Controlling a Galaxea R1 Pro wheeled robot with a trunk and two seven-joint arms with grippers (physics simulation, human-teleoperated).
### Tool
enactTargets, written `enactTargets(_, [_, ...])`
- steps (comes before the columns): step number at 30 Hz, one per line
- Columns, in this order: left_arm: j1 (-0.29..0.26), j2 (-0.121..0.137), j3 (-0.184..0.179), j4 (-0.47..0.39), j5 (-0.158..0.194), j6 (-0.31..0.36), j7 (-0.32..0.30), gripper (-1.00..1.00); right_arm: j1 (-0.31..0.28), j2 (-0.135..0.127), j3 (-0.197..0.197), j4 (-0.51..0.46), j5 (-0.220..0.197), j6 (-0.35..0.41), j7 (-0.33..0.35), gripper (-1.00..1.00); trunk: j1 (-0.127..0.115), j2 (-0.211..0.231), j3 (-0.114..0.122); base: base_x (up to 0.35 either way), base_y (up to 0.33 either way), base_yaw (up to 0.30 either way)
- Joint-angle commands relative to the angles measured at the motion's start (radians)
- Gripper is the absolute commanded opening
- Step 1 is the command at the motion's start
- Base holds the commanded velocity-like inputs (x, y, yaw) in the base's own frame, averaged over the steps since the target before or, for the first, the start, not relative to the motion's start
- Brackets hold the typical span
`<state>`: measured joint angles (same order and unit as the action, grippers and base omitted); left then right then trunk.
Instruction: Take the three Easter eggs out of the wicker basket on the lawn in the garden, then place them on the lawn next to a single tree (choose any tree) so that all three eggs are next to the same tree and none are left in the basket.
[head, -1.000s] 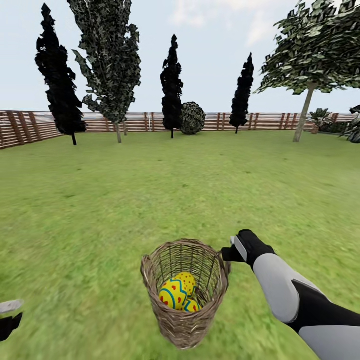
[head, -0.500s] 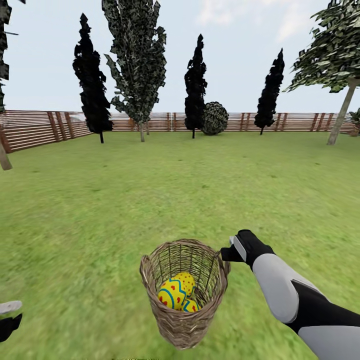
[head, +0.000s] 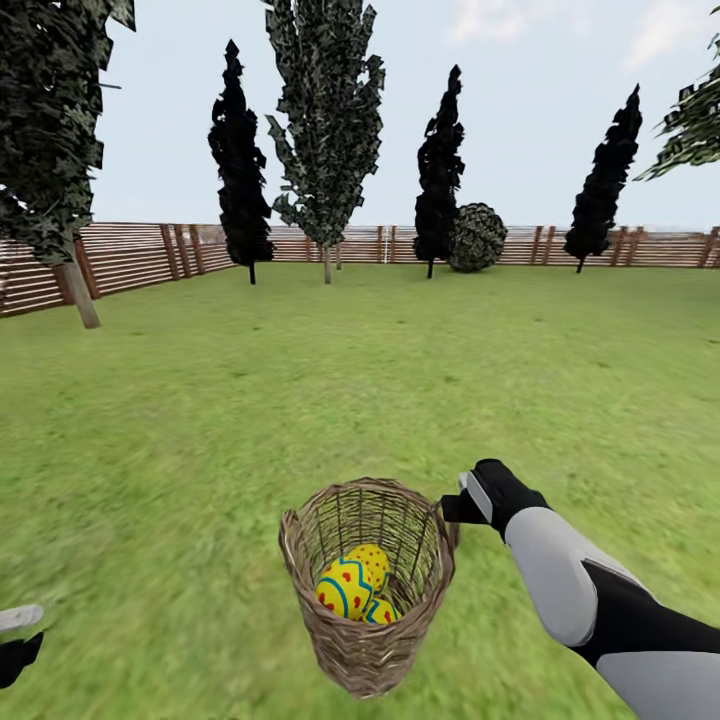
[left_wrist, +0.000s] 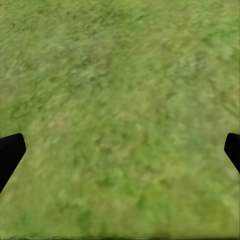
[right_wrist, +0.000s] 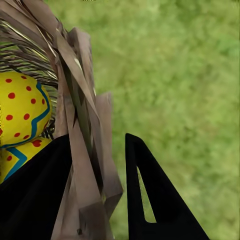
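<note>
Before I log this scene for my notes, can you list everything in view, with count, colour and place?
Easter eggs: three partly seen, yellow with red and blue markings, inside the basket.
wicker basket: one, brown-tan, held by its rim, low centre of the head view.
lawn: green, all around.
fence: brown slats, along the far edge.
dark conifers: three, near-black, by the fence.
leafy trees: two in full view, mottled green, one far centre, one at left; foliage of another at the right edge.
round bush: one, dark green, by the fence.
left tool: black fingertips wide apart, above grass.
right tool: black, fingers on either side of the basket rim.
</note>
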<state>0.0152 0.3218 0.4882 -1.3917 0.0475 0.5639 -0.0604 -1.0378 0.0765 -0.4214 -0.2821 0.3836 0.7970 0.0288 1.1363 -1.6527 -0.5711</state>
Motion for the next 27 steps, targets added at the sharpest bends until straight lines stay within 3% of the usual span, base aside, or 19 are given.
enactTargets(1, [0.000, 0.000, 0.001, -0.001, 0.005, 0.005, -0.003, 1.00, -0.001, 0.001, -0.011, -0.002, -0.003, 0.004, 0.003, -1.00, -0.004, 0.007, 0.002, 0.000, 0.000, 0.287])
enactTargets(22, [0.000, 0.002, 0.001, 0.014, 0.005, 0.005, -0.003, 1.00, -0.001, 0.009, -0.011, -0.002, -0.002, 0.004, 0.003, -1.00, -0.084, 0.154, 0.068, 0.000, 0.000, 0.287])
enactTargets(27, [0.000, 0.002, 0.001, 0.029, 0.005, -0.034, -0.003, 1.00, -0.001, 0.010, -0.011, -0.002, -0.002, 0.004, 0.003, -1.00, -0.104, 0.189, 0.084, 0.000, 0.000, 0.287])
